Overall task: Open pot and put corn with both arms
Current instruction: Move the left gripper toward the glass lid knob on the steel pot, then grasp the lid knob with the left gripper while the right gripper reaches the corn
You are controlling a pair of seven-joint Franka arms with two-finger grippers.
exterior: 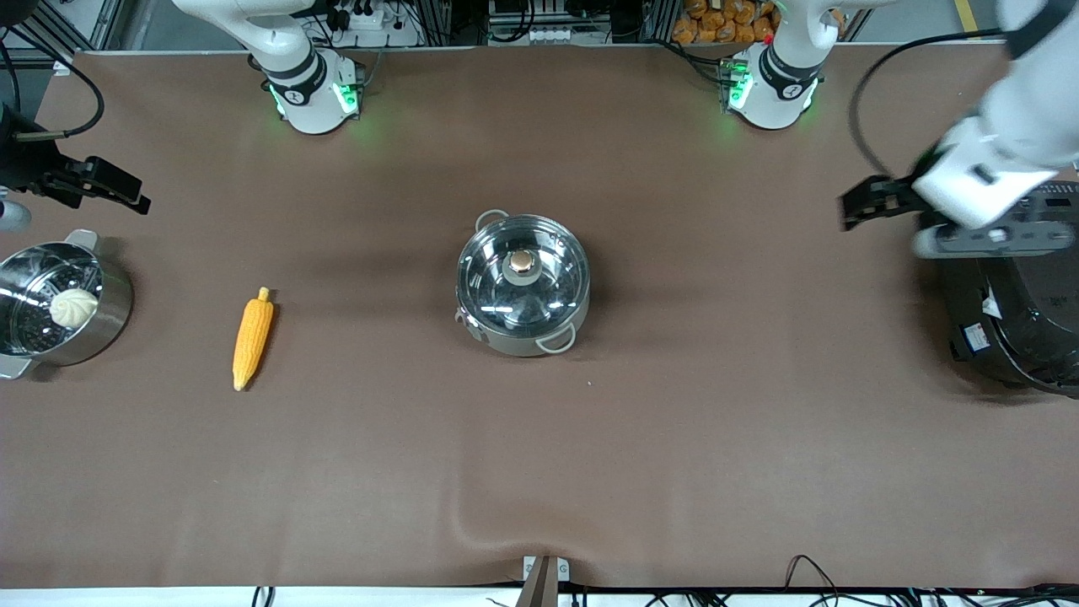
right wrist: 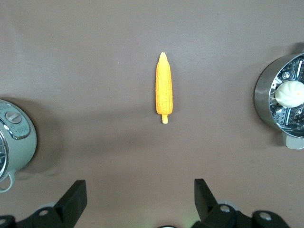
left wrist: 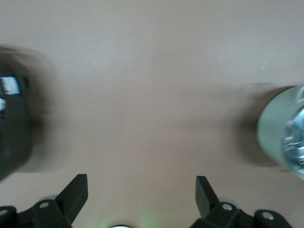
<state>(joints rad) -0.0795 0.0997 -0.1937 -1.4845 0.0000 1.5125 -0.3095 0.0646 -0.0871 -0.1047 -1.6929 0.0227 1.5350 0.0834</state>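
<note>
Both grippers hang with fingers spread and nothing between them: the left gripper point(exterior: 853, 205) is up over the bare cloth between the pot point(exterior: 523, 287) and the black cooker point(exterior: 1020, 320), and the right gripper point(exterior: 126, 196) is up over the cloth between the pot and the steamer pot point(exterior: 59, 308) at the right arm's end of the table. The pot, the landmark here, stands mid-table with its glass lid point(exterior: 523, 271) seated on it. The corn point(exterior: 252, 338) lies flat on the brown tablecloth point(exterior: 539, 472), well apart from the pot toward the right arm's end, between the pot and the steamer pot, which holds a white bun point(exterior: 73, 307)
</note>
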